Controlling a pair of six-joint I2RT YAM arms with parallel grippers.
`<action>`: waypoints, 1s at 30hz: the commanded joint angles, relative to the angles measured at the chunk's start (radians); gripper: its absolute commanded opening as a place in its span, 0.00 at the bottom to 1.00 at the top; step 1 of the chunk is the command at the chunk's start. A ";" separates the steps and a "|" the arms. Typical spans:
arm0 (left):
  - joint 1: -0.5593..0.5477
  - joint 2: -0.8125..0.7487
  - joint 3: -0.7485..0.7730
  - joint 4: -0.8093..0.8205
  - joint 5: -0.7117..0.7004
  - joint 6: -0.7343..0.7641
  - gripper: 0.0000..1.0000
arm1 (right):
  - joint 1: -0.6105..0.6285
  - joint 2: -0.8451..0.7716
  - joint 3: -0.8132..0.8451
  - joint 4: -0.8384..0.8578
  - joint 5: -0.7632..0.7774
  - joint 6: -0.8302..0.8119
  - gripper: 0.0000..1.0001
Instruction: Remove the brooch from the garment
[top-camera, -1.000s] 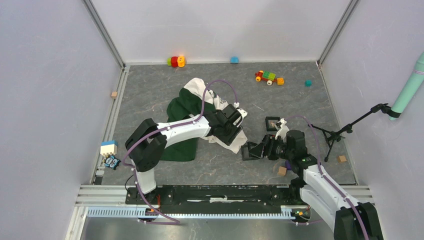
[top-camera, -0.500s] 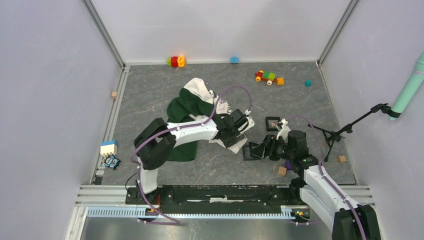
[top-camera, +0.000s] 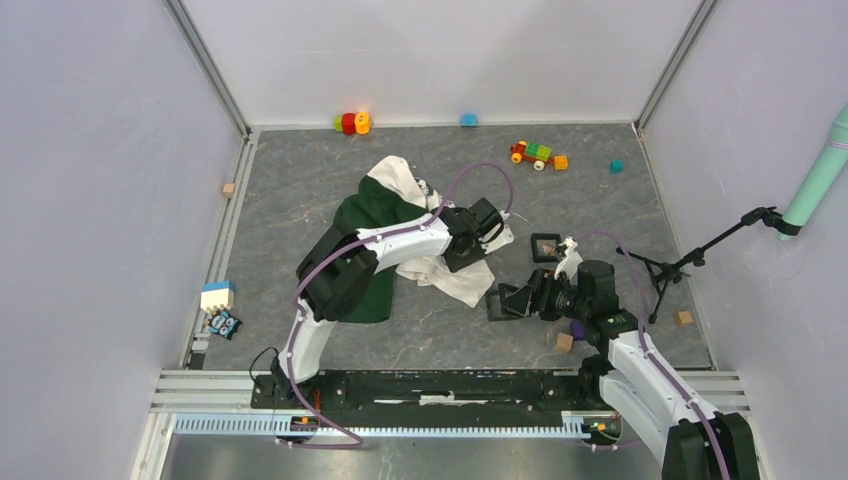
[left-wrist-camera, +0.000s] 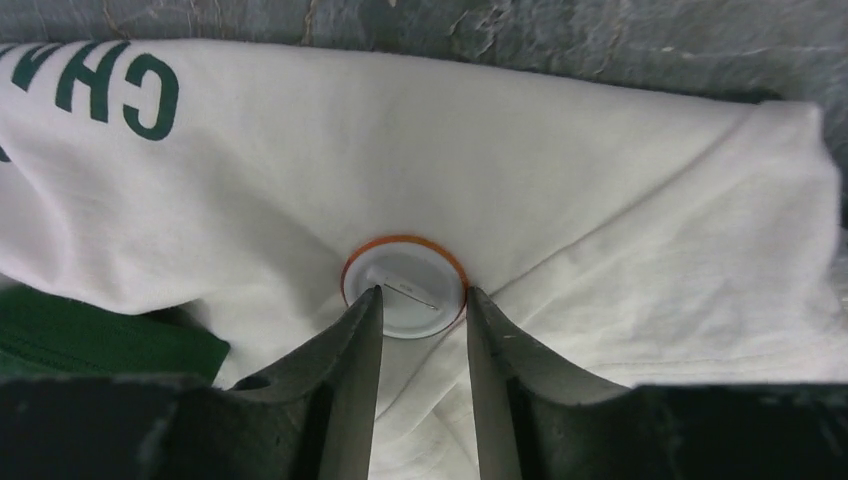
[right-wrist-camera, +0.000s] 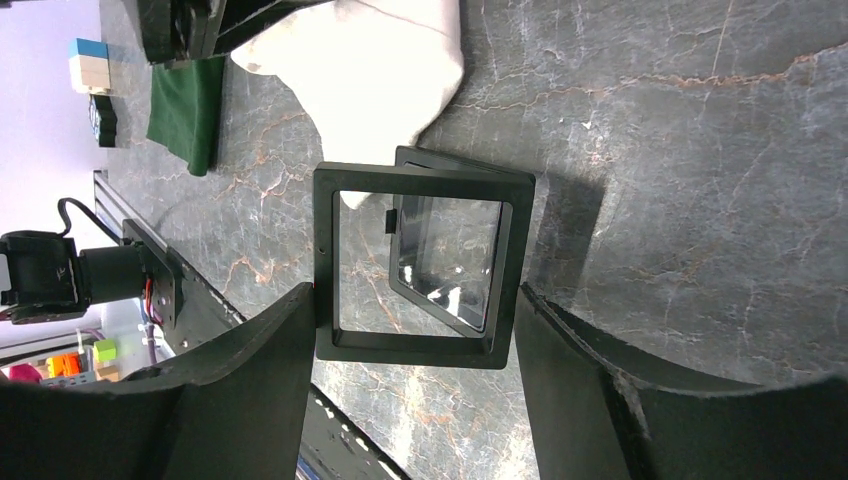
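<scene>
Filling the middle of the top view was the grey marbled table. On it the garment lay crumpled near the middle, dark green half to the left and cream half to the right.

Pose, left arm: up from its base, elbow bent over the green cloth, forearm stretched rightward across the shirt, wrist over the cream edge. Pose, right arm: in from the near right corner, forearm low and pointing left, stopping short of the shirt.

At its tip the right gripper was clamped on a black frame case, with its fingers one against each outer side. The case hung open, clear inner panel tilted, and was raised enough to throw a shadow on the table. A second black case sat just beyond that wrist.

Over the cream cloth the left gripper pointed down with a narrow gap between its fingertips, tips at either side of the brooch. Couldn't tell whether they touched it. That brooch sat on the cream fabric, cloth puckered around it, showing a white face, an orange rim and a thin pin line across it.

Writing: dark green block letters at upper left of the left wrist view read like "CHA", cut by the picture edge. Print on the shirt in the top view was too small to read.
</scene>
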 joint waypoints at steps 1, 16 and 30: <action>0.009 0.025 0.026 -0.048 -0.012 0.020 0.45 | -0.007 -0.006 0.045 0.008 -0.031 -0.020 0.63; 0.054 0.081 0.086 -0.181 0.251 -0.008 0.55 | -0.013 -0.023 0.041 0.007 -0.043 -0.016 0.62; 0.135 -0.131 -0.025 -0.011 0.583 -0.160 0.40 | -0.021 -0.030 0.051 0.008 -0.056 -0.012 0.61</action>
